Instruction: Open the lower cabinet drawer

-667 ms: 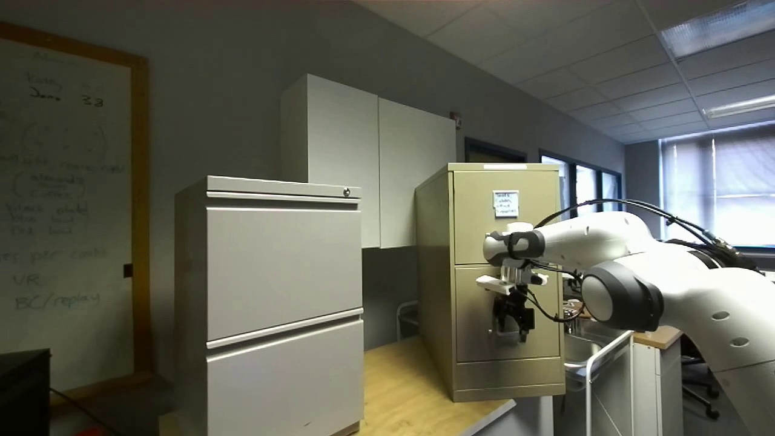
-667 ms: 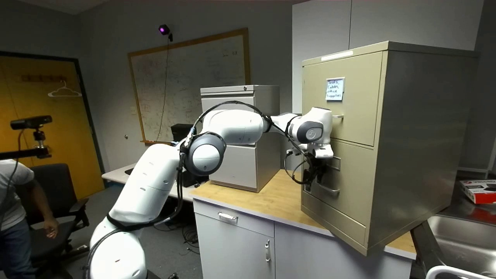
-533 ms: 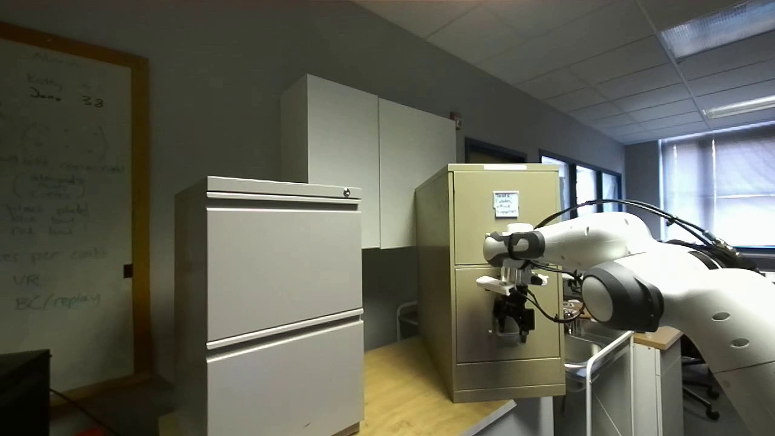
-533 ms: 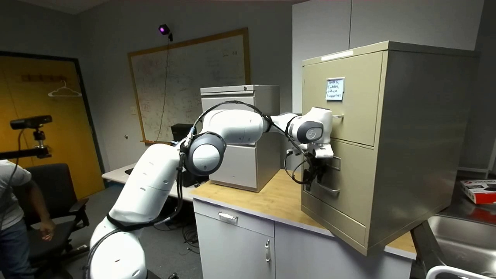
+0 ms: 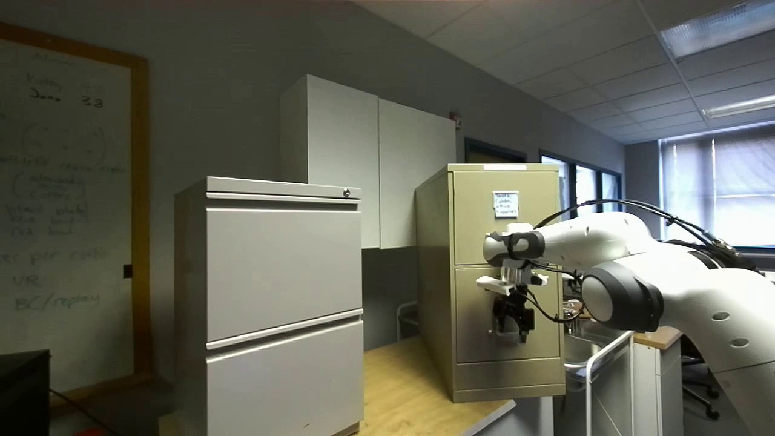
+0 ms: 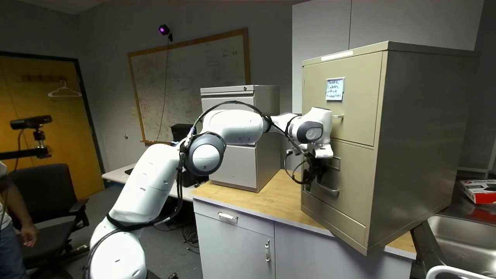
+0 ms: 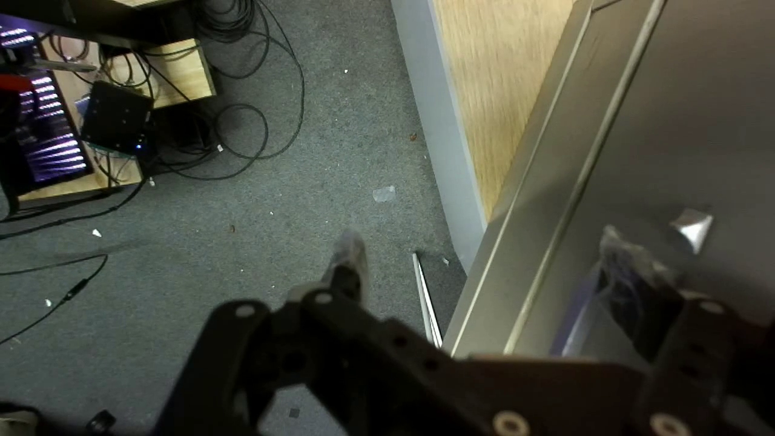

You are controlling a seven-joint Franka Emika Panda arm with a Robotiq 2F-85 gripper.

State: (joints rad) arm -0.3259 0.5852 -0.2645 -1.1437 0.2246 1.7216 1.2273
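Tan upper drawer (image 6: 358,104), label (image 6: 334,89): "Tools, Cables, office supplies"; whiteboard (image 5: 75,272): "VR", perhaps "BC/replay".

Beige-tan on the lower drawer (image 6: 350,182), right of centre in both exterior views; light grey over the neighbouring cabinet (image 5: 284,272); yellowish grained wood across the tabletop (image 5: 399,381); white arm (image 6: 232,126) banded dark grey, black fingers (image 7: 645,309), flecked grey carpet (image 7: 303,212)!

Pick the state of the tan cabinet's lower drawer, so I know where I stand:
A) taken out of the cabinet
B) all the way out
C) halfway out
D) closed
D: in both exterior views the lower drawer sits in the tan cabinet with its front in line with that of the upper drawer.
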